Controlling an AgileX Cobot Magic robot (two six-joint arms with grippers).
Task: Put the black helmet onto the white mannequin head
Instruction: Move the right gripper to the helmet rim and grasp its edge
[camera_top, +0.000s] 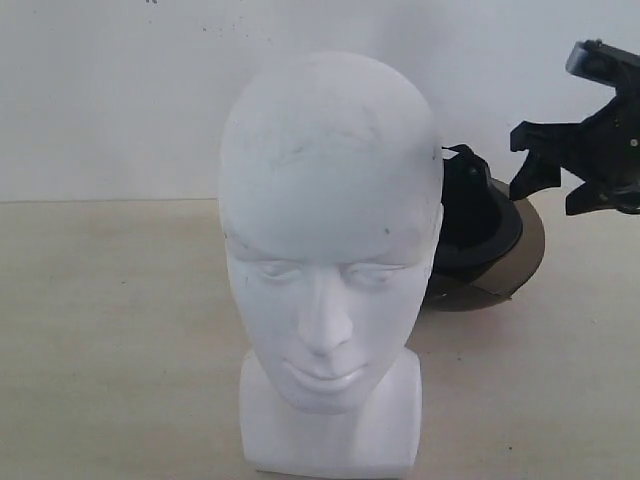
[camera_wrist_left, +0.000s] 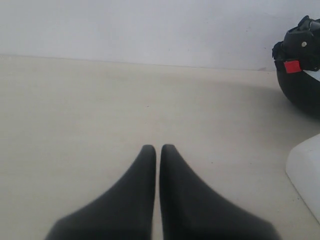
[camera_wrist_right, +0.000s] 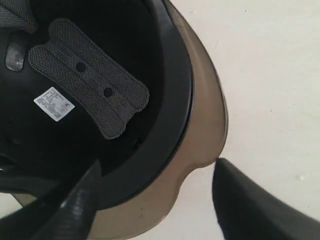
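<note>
The white mannequin head (camera_top: 325, 230) stands upright at the front middle of the table, facing the camera; its base (camera_wrist_left: 307, 172) also shows in the left wrist view. Behind it to the right lies the black helmet (camera_top: 478, 225), opening turned upward, brown visor (camera_top: 528, 250) on its right side. My right gripper (camera_top: 545, 168) hangs open just above and right of the helmet. In the right wrist view the right gripper (camera_wrist_right: 157, 167) straddles the helmet (camera_wrist_right: 100, 100) rim and visor (camera_wrist_right: 200, 130), one finger inside the shell, the other outside. My left gripper (camera_wrist_left: 157, 148) is shut and empty over bare table.
A pale wall runs along the back of the beige table (camera_top: 110, 330). The helmet's red buckle (camera_wrist_left: 292, 66) and strap show at the edge of the left wrist view. A white label (camera_wrist_right: 54, 103) and mesh pad (camera_wrist_right: 90, 85) sit inside the shell.
</note>
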